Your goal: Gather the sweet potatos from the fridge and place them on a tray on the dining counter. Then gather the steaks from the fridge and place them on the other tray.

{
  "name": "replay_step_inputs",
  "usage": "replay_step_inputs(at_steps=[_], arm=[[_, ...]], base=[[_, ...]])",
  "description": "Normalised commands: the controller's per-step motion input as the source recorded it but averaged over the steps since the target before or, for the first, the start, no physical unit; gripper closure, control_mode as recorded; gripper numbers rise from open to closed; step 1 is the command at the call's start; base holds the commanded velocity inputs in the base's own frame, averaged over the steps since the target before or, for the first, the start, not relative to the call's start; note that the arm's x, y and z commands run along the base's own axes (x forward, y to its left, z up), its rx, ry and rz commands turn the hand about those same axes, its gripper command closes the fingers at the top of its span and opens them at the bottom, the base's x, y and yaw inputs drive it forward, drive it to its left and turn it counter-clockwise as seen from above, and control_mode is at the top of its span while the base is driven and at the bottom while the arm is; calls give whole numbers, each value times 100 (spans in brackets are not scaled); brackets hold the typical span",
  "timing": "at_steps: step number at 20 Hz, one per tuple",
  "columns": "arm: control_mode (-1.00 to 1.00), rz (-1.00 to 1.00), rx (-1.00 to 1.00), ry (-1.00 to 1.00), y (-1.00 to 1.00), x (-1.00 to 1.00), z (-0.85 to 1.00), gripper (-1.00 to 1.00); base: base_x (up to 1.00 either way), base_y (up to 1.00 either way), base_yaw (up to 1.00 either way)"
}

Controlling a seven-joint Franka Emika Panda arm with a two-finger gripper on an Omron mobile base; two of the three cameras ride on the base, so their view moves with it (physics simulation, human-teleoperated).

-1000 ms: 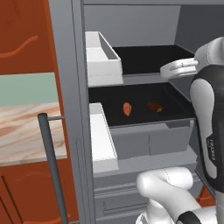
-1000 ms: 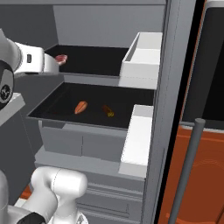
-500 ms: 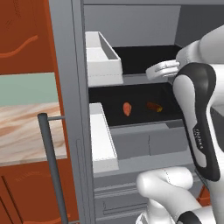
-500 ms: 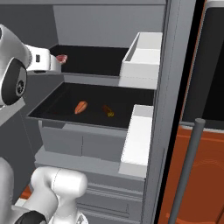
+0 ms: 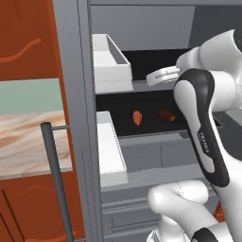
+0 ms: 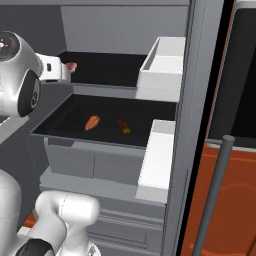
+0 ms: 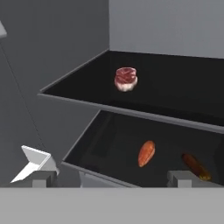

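The gripper [image 7: 109, 177] is seen spread wide with nothing held between its tips, aimed into the open fridge [image 5: 142, 42] from in front of the shelves. Nothing is touched yet.

Closest ahead, on the lower shelf [image 7: 113, 144], a sweet potato [image 7: 146, 153] is lying loose, and a darker oblong thing [image 7: 196, 166] is found a bit to its side; whether that one counts as a second sweet potato can't really be told, it's brownish with a yellow end. The same pair is picked out in the left base view, sweet potato at [image 5: 137, 117], and in the right base view at [image 6: 92, 122].

One shelf up [image 7: 175, 92], a steak [image 7: 125, 78] is sitting well apart from the veg.

So progress-wise: pretty much everything looks left to be done, judging by this. The sweet potato is not yet picked, the steak is untouched, and the trays aren't in any shot. A strip of marbled worktop [image 5: 28, 142] is glimpsed past the open door [image 5: 33, 47].
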Motion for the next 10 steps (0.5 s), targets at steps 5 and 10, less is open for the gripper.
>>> replay_step_inputs(at_steps=[5,10], arm=[[-100,0,0,0,1,16,0,-100],[-100,0,0,0,1,25,0,-100]], base=[[0,0,0],[0,0,0]])
